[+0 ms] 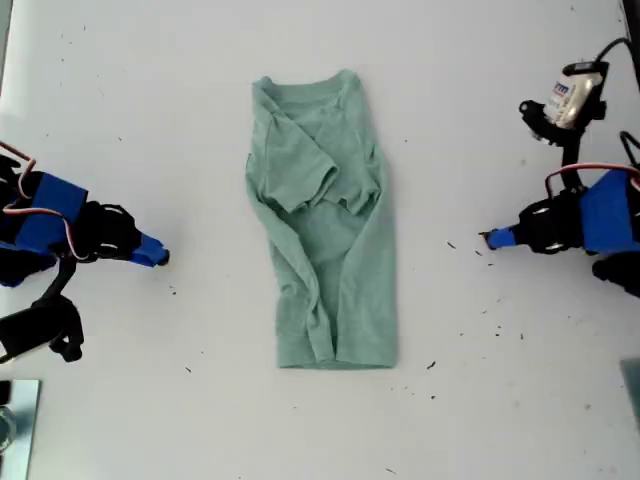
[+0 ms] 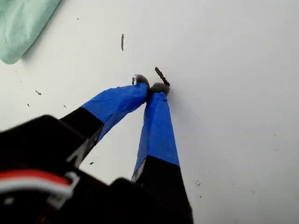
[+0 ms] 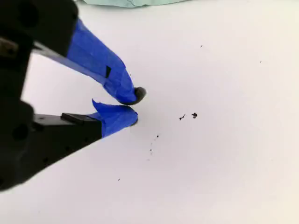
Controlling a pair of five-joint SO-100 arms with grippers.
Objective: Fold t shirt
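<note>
**Visitor:** Exterior view: where does the fold stand?

**Technician:** The small sage-green cotton t shirt point(image 1: 335, 260) lies mid-way across the white table point(image 1: 480, 90), round ribbed neckline at the view's top, hem at the bottom. Both long sides look turned in, with the sleeves tucked across the chest, so the cloth is a narrow upright strip. I judge the lengthwise folds done. What seems left is the cross fold, hem up toward collar, plus smoothing the ridge near the middle.

**Visitor:** And the claws?

**Technician:** My first gripper point(image 2: 150, 86), blue-taped, has its tips pressed together on nothing, resting close to the bare table beside a dark sliver of debris. My second gripper point(image 3: 133, 107) shows its taped tips parted by a narrow gap, also empty. Each wrist view catches only an edge of the shirt, well apart from the tips.

**Visitor:** Which arm is which from up here?

**Technician:** I cannot tell. One arm point(image 1: 90, 232) sits at the exterior view's left and another arm point(image 1: 565, 225) at its right, both clear of the cloth.

**Visitor:** Any bins or trays?

**Technician:** None that I can make out. A shiny object point(image 1: 12, 420) at that view's lower left corner is too cut off to name.
</note>
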